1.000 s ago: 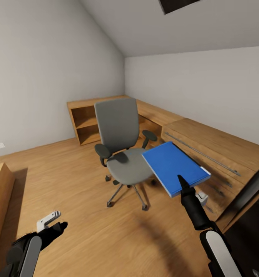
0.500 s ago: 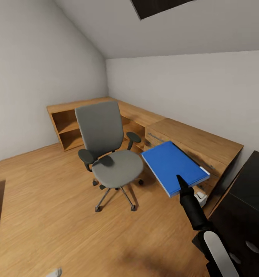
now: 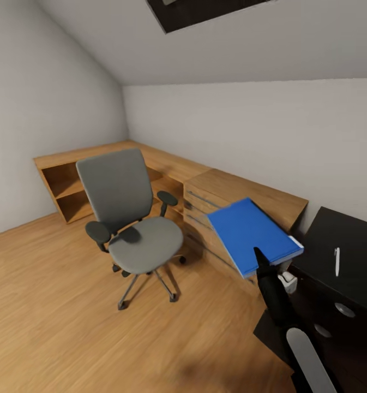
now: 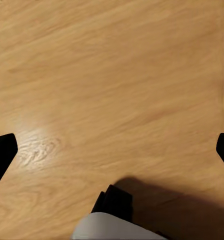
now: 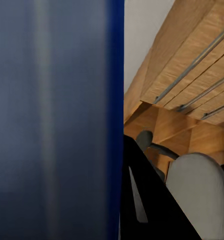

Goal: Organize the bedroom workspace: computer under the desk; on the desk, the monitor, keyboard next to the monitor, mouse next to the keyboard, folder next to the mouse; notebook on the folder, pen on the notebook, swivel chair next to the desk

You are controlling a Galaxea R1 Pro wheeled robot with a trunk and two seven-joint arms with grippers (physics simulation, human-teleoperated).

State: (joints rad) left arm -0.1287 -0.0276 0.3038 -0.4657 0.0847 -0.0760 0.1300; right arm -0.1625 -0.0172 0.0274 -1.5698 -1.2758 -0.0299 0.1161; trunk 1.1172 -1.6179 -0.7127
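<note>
Head view takes in an attic bedroom under a sloped ceiling, with a low wooden shelf unit (image 3: 68,188) running along the far left wall. Beside it, on the wooden floor (image 3: 68,327), stands the swivel chair (image 3: 130,218), its grey seat bare and its metal star base well apart from the furniture to its right. Next comes the light wooden drawer chest (image 3: 227,207) against the back wall. In front of that chest the bright blue folder (image 3: 251,234) hangs in the air, tilted, pinched at its near edge by the right gripper (image 3: 261,261), whose black arm rises from the lower right corner. Farthest right is the black-topped desk (image 3: 336,240), and on it lies the thin white pen (image 3: 337,261), apart from the folder.

Left wrist view looks straight down at bare floorboards; the dark tips of the left gripper's fingers (image 4: 2,155) sit at opposite edges of the frame, spread wide with nothing between them.

Right wrist view is half covered by the folder's blue face (image 5: 52,120), pressed close against the camera, with one black finger (image 5: 147,200) lying along its edge. Beyond it show the chest's drawer fronts (image 5: 192,75) with metal handles, and the chair's grey seat (image 5: 197,195) and an armrest.
</note>
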